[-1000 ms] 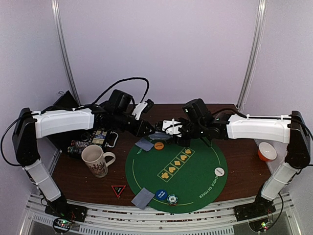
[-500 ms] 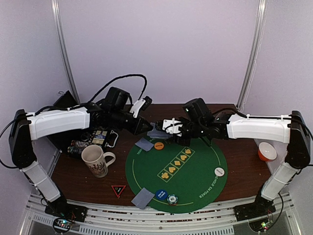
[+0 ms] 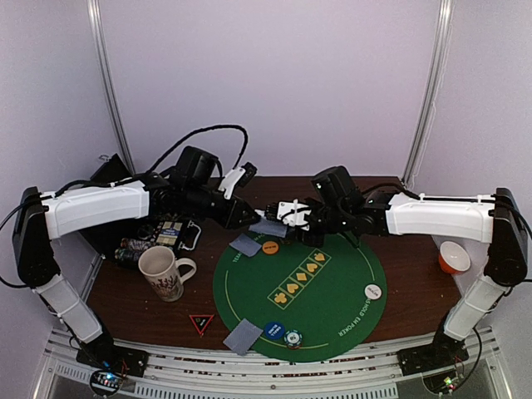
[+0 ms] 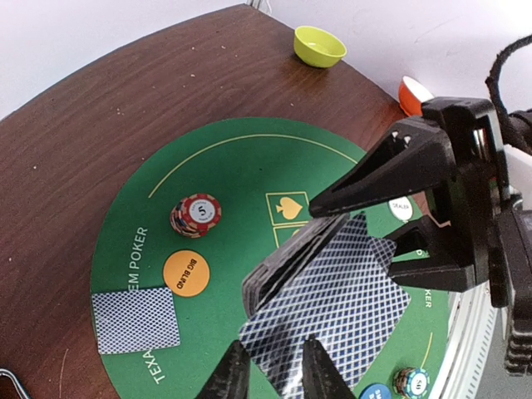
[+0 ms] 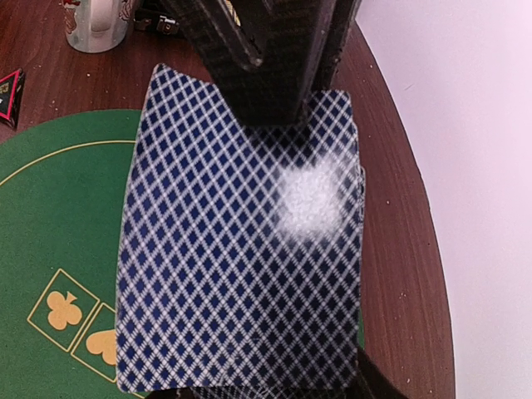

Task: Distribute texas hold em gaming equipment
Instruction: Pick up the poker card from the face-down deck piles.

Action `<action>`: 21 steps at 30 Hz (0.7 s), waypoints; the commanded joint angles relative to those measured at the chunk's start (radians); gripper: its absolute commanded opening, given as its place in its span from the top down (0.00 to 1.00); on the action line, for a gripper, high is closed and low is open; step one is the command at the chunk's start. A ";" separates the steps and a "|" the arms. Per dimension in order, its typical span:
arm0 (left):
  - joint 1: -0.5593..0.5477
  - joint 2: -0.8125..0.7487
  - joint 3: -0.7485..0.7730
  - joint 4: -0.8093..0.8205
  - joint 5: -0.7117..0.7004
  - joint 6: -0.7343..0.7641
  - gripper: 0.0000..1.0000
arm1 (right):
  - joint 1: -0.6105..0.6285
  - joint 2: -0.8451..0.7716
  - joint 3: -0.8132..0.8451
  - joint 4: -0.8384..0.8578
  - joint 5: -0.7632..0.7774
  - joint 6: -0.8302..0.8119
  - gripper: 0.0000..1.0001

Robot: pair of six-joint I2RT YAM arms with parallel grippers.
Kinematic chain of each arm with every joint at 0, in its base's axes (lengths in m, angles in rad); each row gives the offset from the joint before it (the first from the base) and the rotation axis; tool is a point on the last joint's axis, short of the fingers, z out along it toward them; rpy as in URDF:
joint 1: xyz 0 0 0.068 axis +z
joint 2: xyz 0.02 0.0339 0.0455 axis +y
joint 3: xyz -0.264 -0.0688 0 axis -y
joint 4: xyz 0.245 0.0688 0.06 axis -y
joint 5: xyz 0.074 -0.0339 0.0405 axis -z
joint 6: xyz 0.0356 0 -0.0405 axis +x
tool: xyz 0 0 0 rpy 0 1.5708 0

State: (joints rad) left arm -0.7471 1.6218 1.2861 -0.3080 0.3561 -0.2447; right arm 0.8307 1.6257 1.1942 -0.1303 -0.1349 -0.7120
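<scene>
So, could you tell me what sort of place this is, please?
Probably a robotics lab booth staged for poker: plain white walls, bolted-down robot arms, a green poker mat and a card deck.

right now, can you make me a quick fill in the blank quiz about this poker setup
1. The right gripper holds a deck of ____.
2. The BIG BLIND button is ____ in colour.
3. The red-white chip stack just beyond that button shows the number ____ on top.
4. The round mat under them is ____.

Missing words: cards; orange; 5; green
</scene>
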 commanded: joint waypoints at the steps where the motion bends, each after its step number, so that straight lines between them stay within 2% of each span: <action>1: 0.003 0.003 0.022 0.026 0.021 0.004 0.73 | -0.003 -0.012 0.011 -0.002 0.010 -0.004 0.55; 5: 0.003 -0.018 0.015 0.022 -0.006 0.005 0.80 | -0.005 -0.012 0.010 0.000 0.009 -0.005 0.55; 12: 0.003 -0.018 0.015 0.005 0.025 0.004 1.00 | -0.005 -0.010 0.010 0.001 0.010 -0.006 0.55; 21: 0.004 -0.053 0.017 -0.021 0.018 0.017 1.00 | -0.011 -0.016 0.001 0.008 0.015 -0.007 0.55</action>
State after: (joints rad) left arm -0.7467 1.6119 1.2861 -0.3176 0.3592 -0.2440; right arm 0.8284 1.6253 1.1942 -0.1352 -0.1345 -0.7124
